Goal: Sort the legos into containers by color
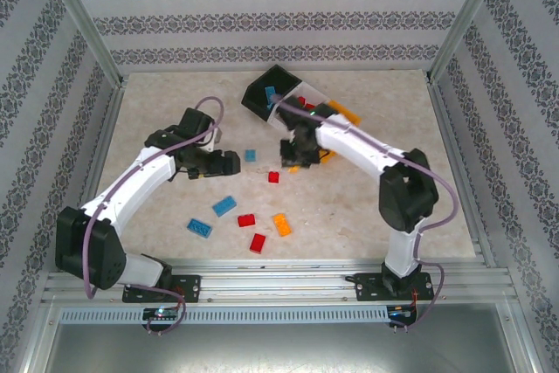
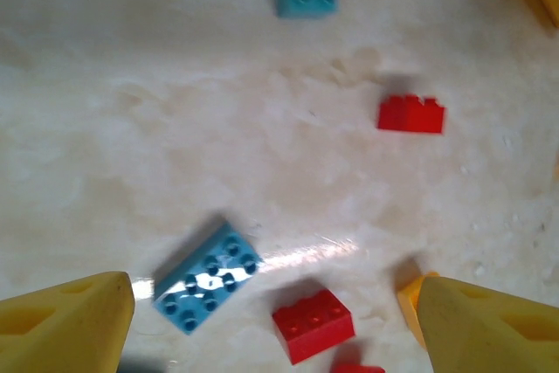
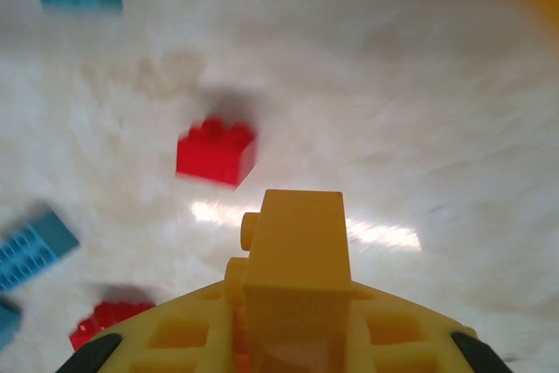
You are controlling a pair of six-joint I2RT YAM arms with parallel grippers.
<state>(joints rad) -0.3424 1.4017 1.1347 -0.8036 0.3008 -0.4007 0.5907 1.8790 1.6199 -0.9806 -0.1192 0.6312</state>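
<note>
Top external: containers (image 1: 265, 92) just beyond your right gripper (image 1: 295, 153), well apart from your left gripper (image 1: 229, 162). Right wrist: your jaws clamped on orange-yellow brick (image 3: 297, 251); red brick (image 3: 217, 153) on table (image 3: 393, 128) ahead, left of tips. Left wrist: your fingers (image 2: 65, 321) spread wide over table, blue brick (image 2: 208, 277) and second red brick (image 2: 313, 325) between them.

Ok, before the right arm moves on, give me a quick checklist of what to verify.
1. Right end effector shut on the orange brick: ok.
2. Brick lifted clear of the table: ok.
3. Open orange bin near the right arm: ok.
4. Left end effector open, holding nothing: ok.
5. Table sorted: not ok, red and blue bricks and an orange one lie loose.
</note>
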